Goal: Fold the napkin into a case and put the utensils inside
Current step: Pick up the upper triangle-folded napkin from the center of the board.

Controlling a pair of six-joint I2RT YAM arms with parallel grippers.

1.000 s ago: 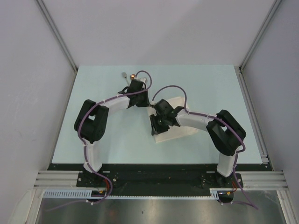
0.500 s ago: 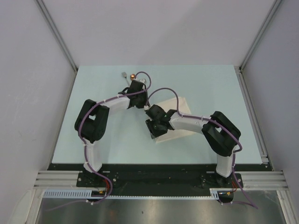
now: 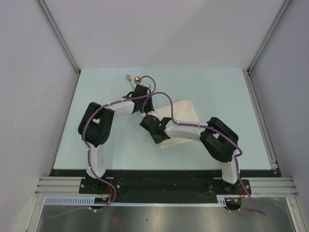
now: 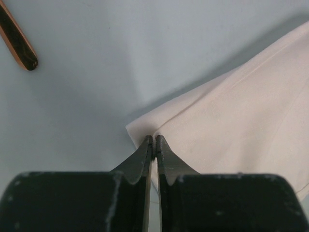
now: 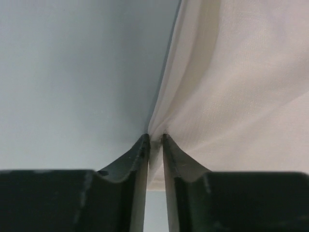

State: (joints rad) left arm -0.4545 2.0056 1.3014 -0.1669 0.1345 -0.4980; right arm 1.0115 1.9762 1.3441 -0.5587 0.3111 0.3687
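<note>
Folding step: our left gripper (image 4: 154,143) and right gripper (image 5: 155,139) each pinched a napkin (image 4: 231,121) edge; next, we judged, an even lay-over.

Cream napkin (image 3: 186,112), plain, 2 layers showing at corner, lies angled approx mid-table. Far-left corner is pinched in left gripper (image 4: 153,143), near-left edge in right gripper (image 5: 154,140). Fork (image 3: 128,76) & copper-bowled spoon (image 3: 137,78) lie side by side towards far edge, apart from napkin.
</note>
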